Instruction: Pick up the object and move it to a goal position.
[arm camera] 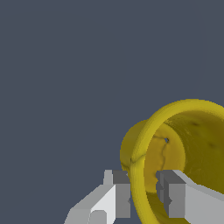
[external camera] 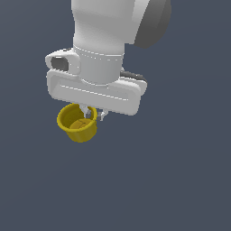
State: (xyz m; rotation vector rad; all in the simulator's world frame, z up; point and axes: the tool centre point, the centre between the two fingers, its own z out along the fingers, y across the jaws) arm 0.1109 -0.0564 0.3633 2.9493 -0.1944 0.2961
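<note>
1. Cup wall is sitting between the two fingers of the gripper: the wrist view is showing one finger outside the yellow wall and the other inside the hollow, so the hold is a pinch on the thin rim and not a wrap around the whole body.

2. Jaws are standing nearly closed, with only the thickness of the wall between them. That grip is making sense because the rim is thin and offers two flat-ish faces to press on.

3. Cup is hanging just below the gripper body, off toward the exterior view's left of the hand's centre, since only one side of its rim is being held. Its mouth is tilting so that the inside and bottom are showing in both views.

4. Background is reading as plain dark blue-grey in both views, with no shadow or contact edge under the cup. Judging by that, the cup is probably being carried clear of any surface, though the pictures are not settling it.

5. Goal marker is not appearing in either view, so I cannot tell how far the carry has to go.

6. Risk, as I am judging it: a one-sided rim pinch is leaving the cup free to swing or slip around the fingers, so smooth, unhurried motion would be suiting the transfer.
</note>
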